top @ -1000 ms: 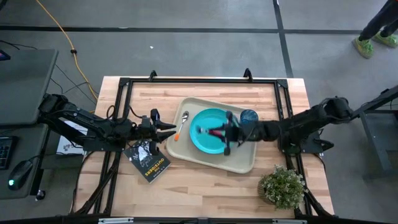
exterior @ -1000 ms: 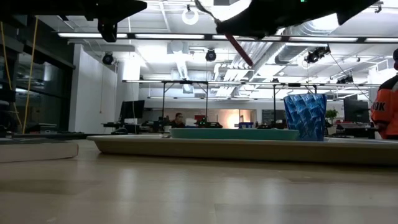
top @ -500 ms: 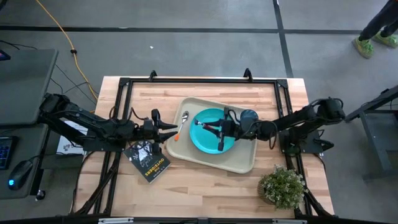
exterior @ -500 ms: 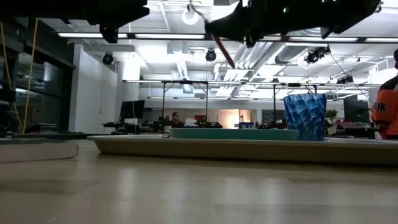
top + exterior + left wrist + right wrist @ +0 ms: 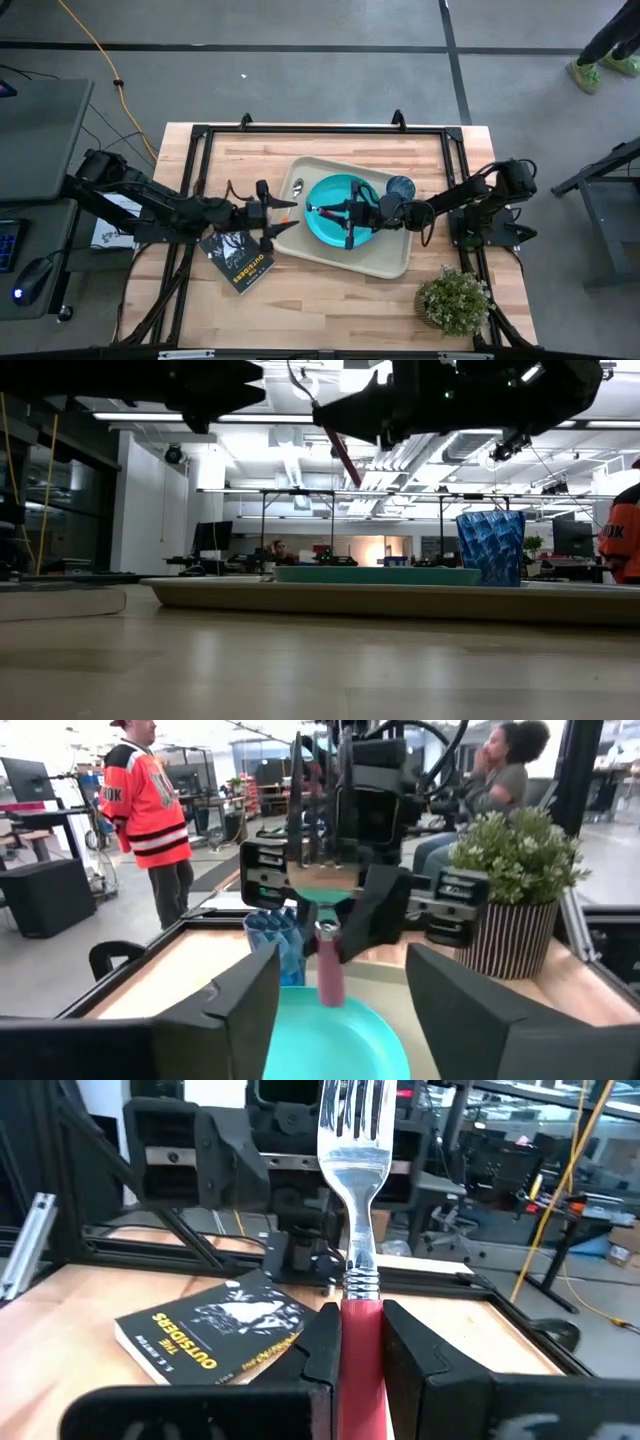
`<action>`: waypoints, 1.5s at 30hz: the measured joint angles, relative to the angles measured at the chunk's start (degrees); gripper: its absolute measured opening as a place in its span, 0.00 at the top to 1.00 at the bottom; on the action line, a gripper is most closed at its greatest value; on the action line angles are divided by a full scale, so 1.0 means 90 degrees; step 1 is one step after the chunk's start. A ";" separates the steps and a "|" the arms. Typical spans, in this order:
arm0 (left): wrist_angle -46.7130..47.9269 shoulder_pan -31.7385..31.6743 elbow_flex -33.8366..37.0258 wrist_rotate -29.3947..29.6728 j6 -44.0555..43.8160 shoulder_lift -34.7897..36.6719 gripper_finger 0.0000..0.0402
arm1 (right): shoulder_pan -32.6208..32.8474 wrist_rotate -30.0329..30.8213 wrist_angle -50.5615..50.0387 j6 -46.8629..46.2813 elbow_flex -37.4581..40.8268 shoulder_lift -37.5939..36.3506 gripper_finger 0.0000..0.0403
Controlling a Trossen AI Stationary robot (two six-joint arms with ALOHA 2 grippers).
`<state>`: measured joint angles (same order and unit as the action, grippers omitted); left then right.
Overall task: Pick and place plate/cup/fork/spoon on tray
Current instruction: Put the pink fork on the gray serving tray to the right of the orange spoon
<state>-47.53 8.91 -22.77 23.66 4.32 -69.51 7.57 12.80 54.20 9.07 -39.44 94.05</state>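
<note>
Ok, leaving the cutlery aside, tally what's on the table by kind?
Tray: 1
Plate: 1
Cup: 1
Book: 1
Potted plant: 1
Total: 5

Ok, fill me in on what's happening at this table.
The right end effector holds the red-handled fork above the turquoise plate, which sits on the beige tray with the blue cup. The left end effector hangs open over the tray's left edge. A book lies on the table beside the tray.

Spoon partly hidden under left pincer
</note>
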 joint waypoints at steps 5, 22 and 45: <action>0.0003 0.0000 -0.0441 0.0105 0.0110 -0.0593 0.45 | 0.0074 -0.0140 0.0068 0.0274 -0.0295 0.0360 0.93; -0.0041 0.0002 -0.0665 0.0232 0.0049 -0.0973 0.65 | 0.0164 -0.0264 0.0084 0.0549 -0.0656 0.0730 0.93; 0.1071 0.0022 -0.0660 0.1069 0.0328 -0.0428 1.00 | 0.0175 0.0437 -0.1132 -0.0021 -0.0644 0.0442 0.51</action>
<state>-37.89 9.11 -28.71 33.28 7.27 -73.36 9.14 16.73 44.01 8.88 -45.23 98.02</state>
